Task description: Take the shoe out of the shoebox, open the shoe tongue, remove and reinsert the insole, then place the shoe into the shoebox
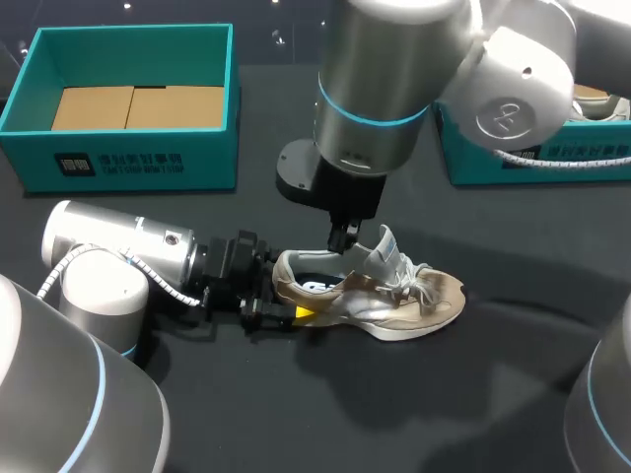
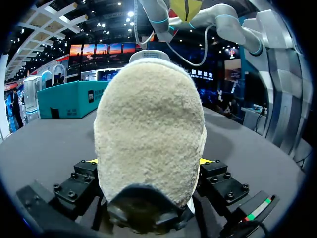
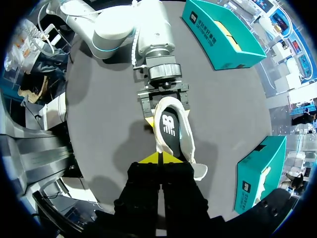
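My left gripper (image 1: 292, 309) is clamped on the heel (image 2: 148, 134) of the shoe (image 1: 394, 305). In my left wrist view the fuzzy heel fills the gap, with a finger (image 2: 218, 182) pressed against each side and a sliver of yellow tip showing on either flank. The jaws stand about as wide as the heel.

Seen from the head view, the shoe rests on its sole on the dark table (image 1: 296, 414), near the middle. Its heel points to 9 o'clock, toward my left arm, and its toe to 3 o'clock. The tongue (image 1: 383, 246) stands up out of the opening, and loose laces (image 1: 424, 281) lie across the front.

My right arm (image 1: 394, 79) comes in from 1 o'clock and hangs straight down over the shoe. My right gripper (image 3: 161, 158) sits just above the mouth of the shoe, its two yellow tips drawn together until they meet. I cannot tell whether anything is pinched between them. Just ahead of those tips the dark insole (image 3: 167, 124) lies inside the shoe.

The left box (image 1: 128, 163), teal and open, sits at 10 o'clock from the shoe, well apart, with cardboard (image 1: 133, 106) on its floor. The right box (image 1: 532, 158) stands at 2 o'clock and holds a second shoe (image 1: 596, 103).
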